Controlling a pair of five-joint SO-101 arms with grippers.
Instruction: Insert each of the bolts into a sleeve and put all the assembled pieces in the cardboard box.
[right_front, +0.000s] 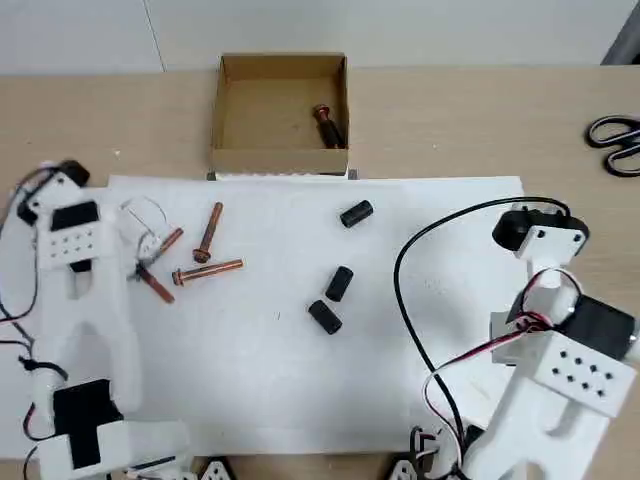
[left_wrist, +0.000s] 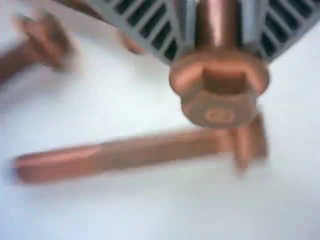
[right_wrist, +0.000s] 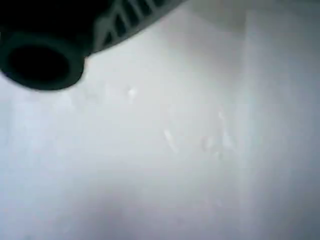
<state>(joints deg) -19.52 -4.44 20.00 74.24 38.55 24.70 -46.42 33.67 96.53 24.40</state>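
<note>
Hidden or unclear:
- The fingers of the right gripper (right_wrist: 67, 32) were mostly out of frame in the right wrist view. One ribbed jaw edge showed beside a dark mass.
- In the left wrist view, the shank of the held bolt (left_wrist: 217, 90) ran up between the ribbed jaws and was cut off at the frame edge. A further bolt (left_wrist: 35, 42) behind it was too blurred to detail.
- In the high view, two bolts by the left arm were partly covered by its gripper parts.
- The scissors (right_front: 615, 142) were cut off at the right frame edge.

Counts, high view:
- Bolts outside the box: four, all copper, at (right_front: 208, 232), (right_front: 208, 271), (right_front: 168, 242) and (right_front: 155, 285).
- Loose sleeves: three, black, at (right_front: 356, 214), (right_front: 339, 283) and (right_front: 324, 317).
- One assembled piece (right_front: 328, 125) lay inside the cardboard box (right_front: 280, 160), near its right wall.

Position relative to the tools:
- The left gripper (left_wrist: 215, 35) was clamped on the held bolt, head toward the camera. Another bolt (left_wrist: 130, 152) lay flat on the white sheet (right_front: 300, 380) just beneath that head.
- The right gripper was closed on the held sleeve (right_wrist: 42, 62), bore facing the camera, above bare sheet.
- The loose sleeves lay mid-sheet, between the two arms and well apart from both.
</note>
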